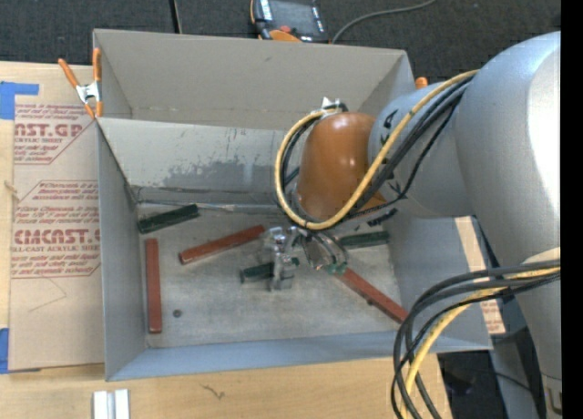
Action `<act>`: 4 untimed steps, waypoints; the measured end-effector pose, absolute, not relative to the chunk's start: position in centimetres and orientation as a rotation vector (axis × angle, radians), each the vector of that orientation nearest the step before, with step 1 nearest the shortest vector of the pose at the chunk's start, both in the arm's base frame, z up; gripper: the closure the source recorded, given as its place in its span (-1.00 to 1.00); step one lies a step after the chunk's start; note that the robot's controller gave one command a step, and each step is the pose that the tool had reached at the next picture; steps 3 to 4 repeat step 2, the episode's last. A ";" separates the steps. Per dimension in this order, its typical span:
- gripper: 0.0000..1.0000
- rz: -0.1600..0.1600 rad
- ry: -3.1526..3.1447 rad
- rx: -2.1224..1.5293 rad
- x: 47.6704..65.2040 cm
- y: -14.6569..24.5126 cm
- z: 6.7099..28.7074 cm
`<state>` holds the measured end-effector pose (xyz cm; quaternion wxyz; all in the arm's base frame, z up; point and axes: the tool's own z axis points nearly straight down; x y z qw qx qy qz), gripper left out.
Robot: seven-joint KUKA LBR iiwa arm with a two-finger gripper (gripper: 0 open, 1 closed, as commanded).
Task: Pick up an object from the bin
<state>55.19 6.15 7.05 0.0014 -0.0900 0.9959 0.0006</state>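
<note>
Camera view shows the pincer [281,267] low over the middle of the grey metal bin [214,312], its tips at the right end of a short dark green flat stick [253,272] lying on the bin floor. The metal tips and the stick's end overlap in a small tangle of shapes, so I cannot tell whether the pincer is spread, pressed together or pinching the stick. Just to the far left of it lies a longer red-brown flat stick [223,244], set at a slant and close to the green one without clearly touching it. Another red-brown stick [375,298] runs off to the near right, and a third [153,285] lies along the left wall, well apart.

The green stick looks thin and lies flat, so in my judgement the main risk is a grip that catches only its very end. It could then pivot and slip out on the lift. The tips could also scrape the floor, or nudge the slanted red-brown stick and push the target askew.
</note>
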 end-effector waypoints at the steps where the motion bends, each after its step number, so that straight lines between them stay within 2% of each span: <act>1: 1.00 0.003 3.128 -0.173 54.6 7.2 18.1; 2: 1.00 0.002 3.125 -0.182 54.3 8.5 28.0; 4: 1.00 0.002 3.125 -0.182 54.3 8.5 28.0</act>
